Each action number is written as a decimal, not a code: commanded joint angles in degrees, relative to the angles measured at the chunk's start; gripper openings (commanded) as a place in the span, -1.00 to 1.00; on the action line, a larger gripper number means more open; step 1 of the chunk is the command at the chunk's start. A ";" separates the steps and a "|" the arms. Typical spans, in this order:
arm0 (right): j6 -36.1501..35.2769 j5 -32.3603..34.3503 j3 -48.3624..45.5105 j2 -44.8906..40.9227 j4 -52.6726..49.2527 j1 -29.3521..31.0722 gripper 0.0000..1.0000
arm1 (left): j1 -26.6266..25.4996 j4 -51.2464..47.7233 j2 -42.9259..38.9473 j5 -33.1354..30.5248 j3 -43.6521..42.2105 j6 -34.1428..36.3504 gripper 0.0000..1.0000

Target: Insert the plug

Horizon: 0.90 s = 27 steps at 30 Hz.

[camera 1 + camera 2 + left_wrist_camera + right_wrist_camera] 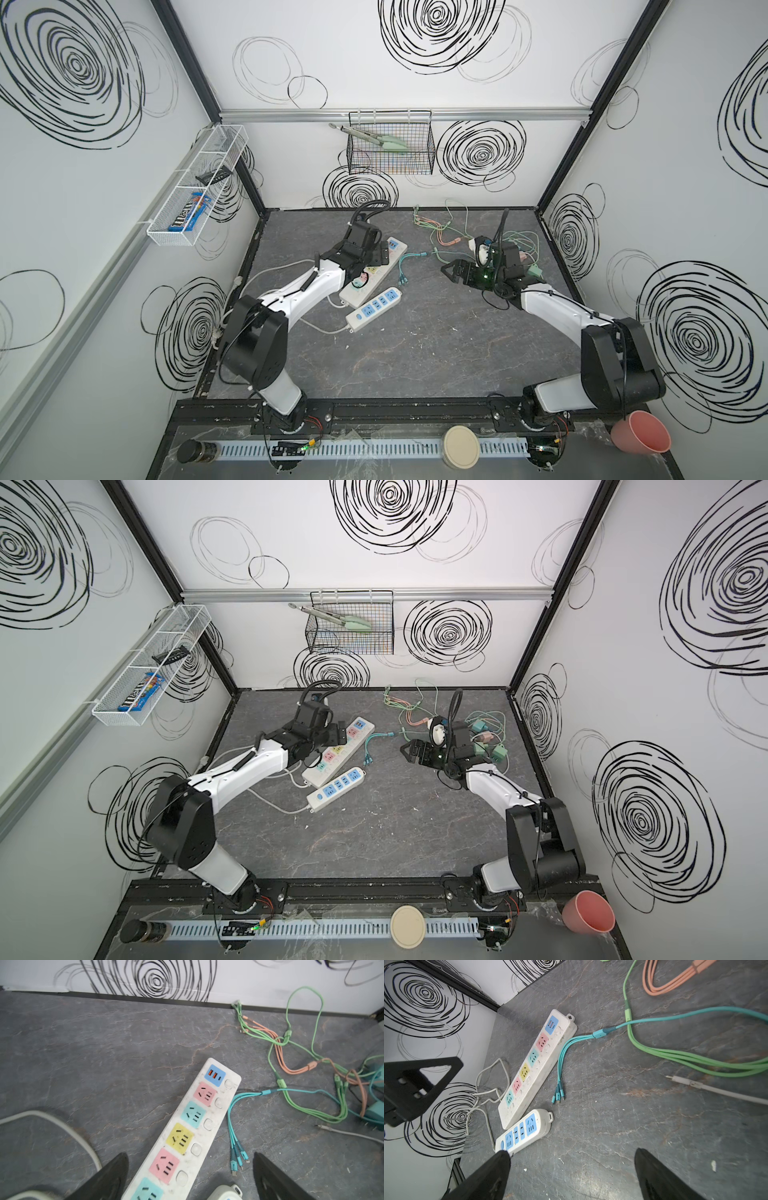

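A long white power strip (397,248) (209,1103) (542,1068) with pink, teal and yellow sockets lies at the left of the grey table. None of the sockets that show has anything in it. My left gripper (380,254) (190,1155) hangs just above the strip, open, one finger on each side of it, holding nothing. Teal-green plugs (536,270) (498,752) lie in a tangle of cables beside my right arm. My right gripper (451,270) (571,1152) is open and empty above bare table, well to the right of the strip.
A shorter white strip (374,309) (525,1132) with blue sockets lies nearer the front. A teal three-headed cable (236,1147) (560,1084) ends beside the long strip. Green and orange cables (291,1043) spread at the back right. A wire basket (390,153) hangs on the back wall.
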 commanded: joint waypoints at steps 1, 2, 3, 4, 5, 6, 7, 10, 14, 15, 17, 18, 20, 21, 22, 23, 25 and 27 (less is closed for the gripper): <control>-0.16 2.60 -1.50 -3.54 0.02 0.17 0.95 | 0.47 -8.42 8.36 0.17 6.50 9.95 0.92; -0.60 3.15 -1.74 -3.98 -0.59 0.22 0.95 | 0.61 -9.33 10.15 0.18 8.21 11.41 0.92; -0.96 3.72 -1.96 -4.37 -1.18 0.23 0.95 | 0.82 -9.97 11.88 1.13 9.98 13.05 0.92; -1.31 4.11 -2.21 -4.67 -1.80 0.19 0.95 | 1.28 -10.52 13.64 2.24 11.71 14.03 0.93; -1.52 4.51 -2.32 -4.90 -2.02 0.18 0.95 | 1.80 -10.95 15.36 2.92 13.47 14.35 0.92; -1.70 4.79 -2.41 -4.99 -2.43 0.14 0.95 | 2.39 -11.63 17.34 3.45 15.50 14.46 0.92; -1.84 4.83 -2.41 -5.02 -2.73 0.08 0.95 | 3.23 -12.00 19.26 3.73 17.45 14.41 0.92; -1.90 4.92 -2.41 -5.40 -3.39 0.12 0.95 | 5.49 -12.35 24.00 8.24 22.42 14.24 0.92; -1.99 5.35 -2.76 -5.99 -3.56 0.13 0.95 | 7.91 -12.98 29.88 17.74 28.95 14.38 0.92; -2.04 5.40 -2.85 -6.14 -3.55 0.14 0.95 | 8.37 -13.49 31.67 19.52 30.86 14.58 0.93; -2.00 5.40 -2.76 -6.01 -3.85 0.15 0.95 | 8.61 -14.89 35.02 21.82 34.49 15.38 0.92; -1.99 5.32 -2.61 -5.98 -4.04 0.12 0.95 | 8.65 -15.28 36.54 23.71 35.91 16.36 0.92; -2.04 5.25 -2.50 -6.13 -4.39 0.14 0.95 | 8.42 -15.76 38.61 26.47 37.87 18.00 0.92; -1.99 5.24 -2.50 -6.27 -4.48 0.15 0.95 | 8.14 -15.98 39.36 27.92 38.39 18.91 0.92; -1.99 5.35 -2.52 -6.48 -4.72 0.20 0.95 | 7.93 -16.04 39.75 28.99 38.62 19.62 0.92; -2.09 5.54 -2.57 -6.69 -4.89 0.19 0.95 | 7.66 -15.99 39.90 30.39 38.55 20.58 0.92; -2.23 5.79 -2.80 -7.20 -5.20 0.18 0.95 | 6.93 -15.78 39.67 32.64 37.53 22.22 0.92; -2.42 6.01 -3.01 -7.57 -5.73 0.17 0.95 | 6.05 -15.01 38.46 34.84 35.18 23.89 0.92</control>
